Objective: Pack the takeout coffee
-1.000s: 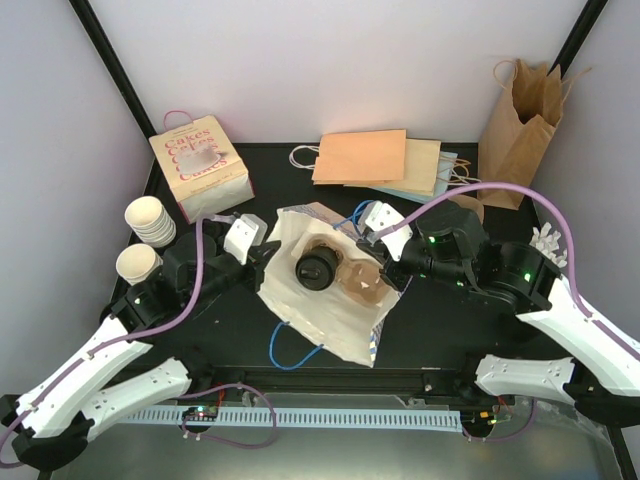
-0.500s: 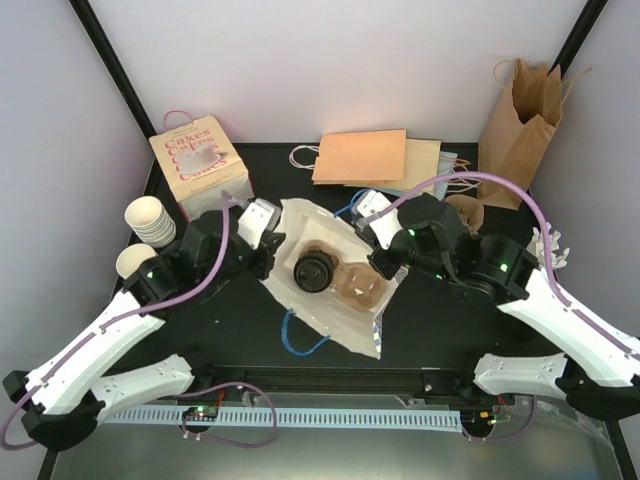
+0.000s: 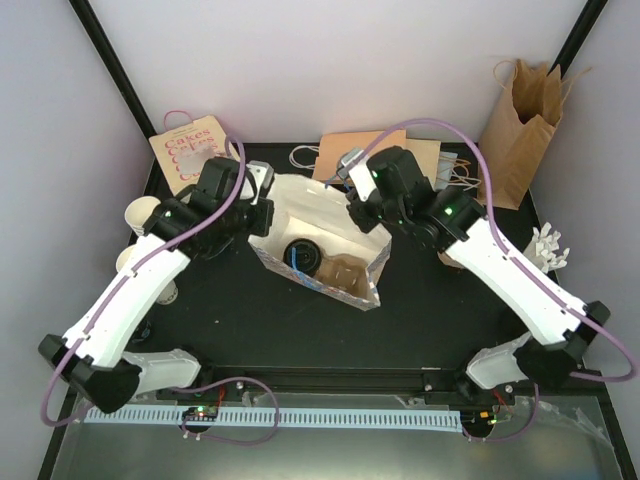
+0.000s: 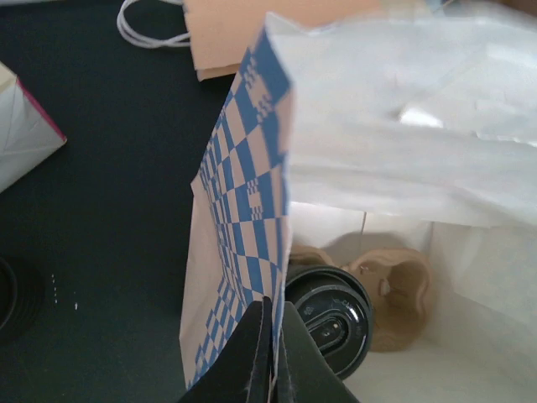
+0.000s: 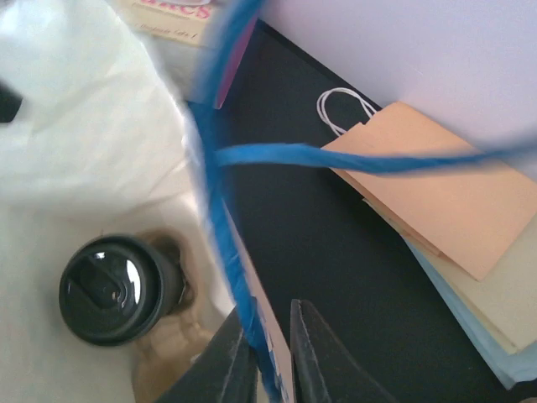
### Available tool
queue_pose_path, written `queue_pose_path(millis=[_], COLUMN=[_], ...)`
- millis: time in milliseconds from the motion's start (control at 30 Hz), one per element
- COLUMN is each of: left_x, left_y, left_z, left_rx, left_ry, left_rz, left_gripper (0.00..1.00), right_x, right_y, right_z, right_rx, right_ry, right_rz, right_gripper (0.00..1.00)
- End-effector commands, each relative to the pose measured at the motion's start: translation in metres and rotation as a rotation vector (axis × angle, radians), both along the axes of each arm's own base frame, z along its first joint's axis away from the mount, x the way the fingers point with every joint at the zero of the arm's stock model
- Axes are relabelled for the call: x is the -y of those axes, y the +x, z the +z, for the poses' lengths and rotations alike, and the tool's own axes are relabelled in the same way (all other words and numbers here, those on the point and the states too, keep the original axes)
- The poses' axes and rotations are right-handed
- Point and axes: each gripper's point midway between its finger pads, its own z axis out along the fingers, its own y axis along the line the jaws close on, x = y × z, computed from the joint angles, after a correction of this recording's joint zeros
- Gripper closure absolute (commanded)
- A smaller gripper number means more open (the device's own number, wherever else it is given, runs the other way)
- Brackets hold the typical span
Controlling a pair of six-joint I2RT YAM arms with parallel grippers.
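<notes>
At centre, bag (image 3: 322, 212): we hold it, cup (image 3: 303, 261) inside.
Left gripper (image 4: 274, 309): clamps wall.
Right gripper (image 5: 270, 326): clamps rim (by handle (image 5: 220, 201)).
Risk: uneven pull tips cup.

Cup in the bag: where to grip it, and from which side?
Probably around the black lid of the cup, straight down through the open top of the bag. Its walls stand on every side and the cardboard carrier holds the cup's body, so only the lid shows.

A black-lidded coffee cup (image 3: 303, 257) stands upright in the nine-o'clock slot of a brown pulp carrier (image 3: 342, 273) inside the opened white bag (image 3: 318, 208). Spare cream paper cups (image 3: 136, 213) sit stacked at the worktop (image 3: 450, 320)'s nine-o'clock edge.
</notes>
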Motion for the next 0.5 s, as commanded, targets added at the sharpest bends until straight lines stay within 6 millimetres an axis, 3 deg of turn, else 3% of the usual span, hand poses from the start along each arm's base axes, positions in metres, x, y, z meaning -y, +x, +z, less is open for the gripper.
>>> queue_pose_path(millis=[0,167,467], left_x=[-0.006,-0.023,-0.058], left_y=[0.018,0.053,0.098], left_z=[-0.004,-0.014,-0.020], left_rx=[-0.070,-0.105,-0.100], left_ry=[-0.051,-0.070,-0.060], left_rz=[0.017,0.082,0.194], left_gripper=[0.98,0.98,0.99], right_x=[-0.006,-0.005,0.020], right_y=[0.032,0.051,0.032], right_z=[0.015,0.027,0.059], right_rx=[0.032,0.029,0.084], right_ry=[0.027,0.035,0.087], right_rz=[-0.041,-0.114,-0.145], right_gripper=[0.79,0.43,0.09])
